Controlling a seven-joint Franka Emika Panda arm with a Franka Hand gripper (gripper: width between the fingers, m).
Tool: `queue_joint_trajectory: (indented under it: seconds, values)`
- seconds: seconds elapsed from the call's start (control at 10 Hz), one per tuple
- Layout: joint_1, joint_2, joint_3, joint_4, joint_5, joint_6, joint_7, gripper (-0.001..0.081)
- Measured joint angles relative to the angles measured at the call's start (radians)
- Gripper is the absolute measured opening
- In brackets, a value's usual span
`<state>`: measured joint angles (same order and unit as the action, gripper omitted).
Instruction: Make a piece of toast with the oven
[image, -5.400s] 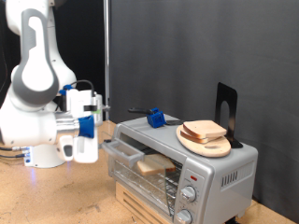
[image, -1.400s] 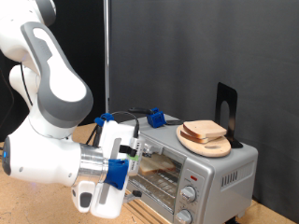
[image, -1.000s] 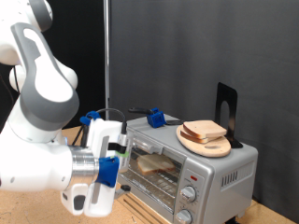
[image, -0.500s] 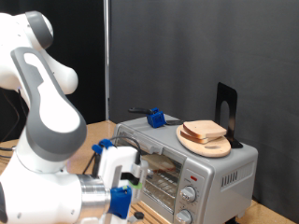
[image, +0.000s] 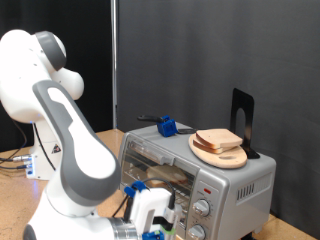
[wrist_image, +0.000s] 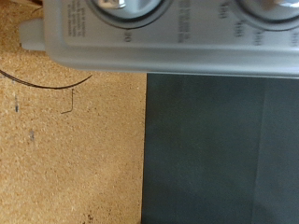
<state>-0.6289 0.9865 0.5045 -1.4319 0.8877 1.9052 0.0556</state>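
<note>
The silver oven (image: 200, 180) sits on the wooden tabletop (wrist_image: 65, 140). The piece of toast (image: 160, 185) lies inside it on the rack, seen through the glass. The gripper is low, just in front of the oven — mostly hidden, so I cannot tell if it is spread or pressed together.

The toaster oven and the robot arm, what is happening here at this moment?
The white robot arm's hand is low at the front of the small silver-grey metal toaster oven, close to its round knobs. The wrist view shows the control panel from very near. A slice of pale tan bread lies inside on the rack. On top of the oven sits a round wooden plate with stacked bread slices. The hand holds nothing visible.
</note>
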Motion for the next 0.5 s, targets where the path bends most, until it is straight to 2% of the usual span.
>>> queue_joint_trajectory:
  seconds: [0.5]
  values:
    - [0.023,0.044,0.028,-0.012,0.024,0.027,-0.039,0.0808]
